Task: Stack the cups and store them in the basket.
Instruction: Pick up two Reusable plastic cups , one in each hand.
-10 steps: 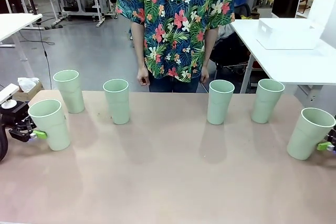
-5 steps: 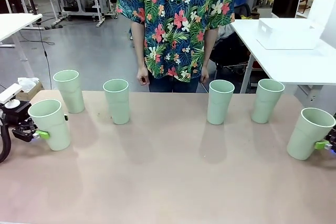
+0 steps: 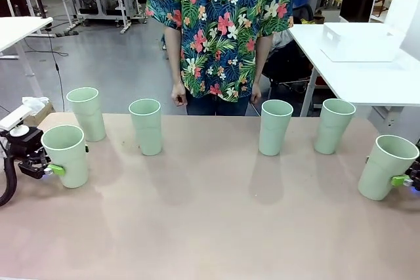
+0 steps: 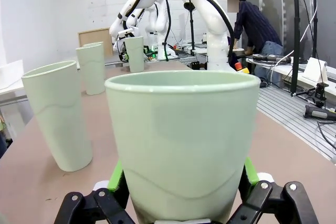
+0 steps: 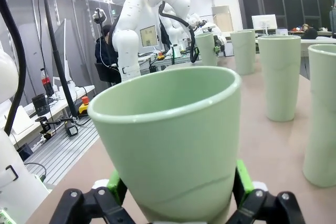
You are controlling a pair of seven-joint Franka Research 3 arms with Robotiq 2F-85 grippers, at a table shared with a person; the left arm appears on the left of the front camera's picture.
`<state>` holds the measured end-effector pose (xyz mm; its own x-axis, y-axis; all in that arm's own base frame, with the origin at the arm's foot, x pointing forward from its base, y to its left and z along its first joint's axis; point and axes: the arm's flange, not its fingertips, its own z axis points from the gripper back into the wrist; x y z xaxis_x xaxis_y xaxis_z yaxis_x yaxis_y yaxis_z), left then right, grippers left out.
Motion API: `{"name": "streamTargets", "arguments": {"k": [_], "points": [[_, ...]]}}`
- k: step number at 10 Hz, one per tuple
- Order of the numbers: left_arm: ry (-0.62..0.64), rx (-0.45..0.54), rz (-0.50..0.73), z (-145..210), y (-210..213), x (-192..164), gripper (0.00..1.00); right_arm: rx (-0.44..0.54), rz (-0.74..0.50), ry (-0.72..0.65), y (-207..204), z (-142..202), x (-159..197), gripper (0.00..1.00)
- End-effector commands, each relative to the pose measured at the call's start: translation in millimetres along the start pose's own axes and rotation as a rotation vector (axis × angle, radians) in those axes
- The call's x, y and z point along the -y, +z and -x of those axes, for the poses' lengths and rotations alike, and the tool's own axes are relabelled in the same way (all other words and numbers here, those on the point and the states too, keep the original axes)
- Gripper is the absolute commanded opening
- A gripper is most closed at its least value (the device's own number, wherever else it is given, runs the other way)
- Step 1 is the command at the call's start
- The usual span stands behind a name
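Note:
Six pale mint-green cups stand on the tan table (image 3: pixel 210 227). My left gripper (image 3: pixel 52 169) is shut on the leftmost cup (image 3: pixel 65 155); in the left wrist view its green pads (image 4: pixel 116 177) press both sides of that cup (image 4: pixel 181 140). At the right edge my right gripper (image 3: pixel 400 180) is shut on the rightmost cup (image 3: pixel 387 166), which the right wrist view shows as a cup (image 5: pixel 168 140) between the pads (image 5: pixel 242 179). The other cups (image 3: pixel 86 113), (image 3: pixel 146 126), (image 3: pixel 275 126), (image 3: pixel 334 125) stand free along the far side. A white tub that looks like the basket (image 3: pixel 357 42) lies on a side table.
A person in a flowered shirt (image 3: pixel 220 24) stands at the far edge with hands hanging down. A white side table (image 3: pixel 394 83) stands at the back right. The near half of the table is bare.
The left gripper has shifted slightly right with its cup. The right gripper's green pad has moved in against the rightmost cup. The other cups and the person have not moved.

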<state>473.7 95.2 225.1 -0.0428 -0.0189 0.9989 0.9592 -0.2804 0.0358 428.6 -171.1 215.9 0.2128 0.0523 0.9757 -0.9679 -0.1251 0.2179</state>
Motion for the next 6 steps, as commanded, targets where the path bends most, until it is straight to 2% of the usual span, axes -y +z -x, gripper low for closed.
{"name": "streamTargets", "arguments": {"k": [1, 4, 5, 6], "points": [[-0.030, 0.006, -0.010, -3.6, -7.2, 4.0, 1.00, 0.006, 0.028, -0.007, -8.9, -6.9, -2.9, 1.00], [-0.040, 0.010, -0.012, -5.0, -9.9, 4.6, 1.00, 0.009, 0.019, -0.012, -10.0, -7.1, -2.1, 1.00], [-0.044, 0.011, -0.009, -5.6, -12.9, 5.1, 1.00, -0.001, 0.013, 0.004, -10.0, -6.6, -1.1, 0.89], [-0.033, 0.006, -0.017, -6.4, -13.4, 5.4, 0.82, 0.002, 0.018, -0.005, -9.7, -6.8, -1.2, 0.80]]}}
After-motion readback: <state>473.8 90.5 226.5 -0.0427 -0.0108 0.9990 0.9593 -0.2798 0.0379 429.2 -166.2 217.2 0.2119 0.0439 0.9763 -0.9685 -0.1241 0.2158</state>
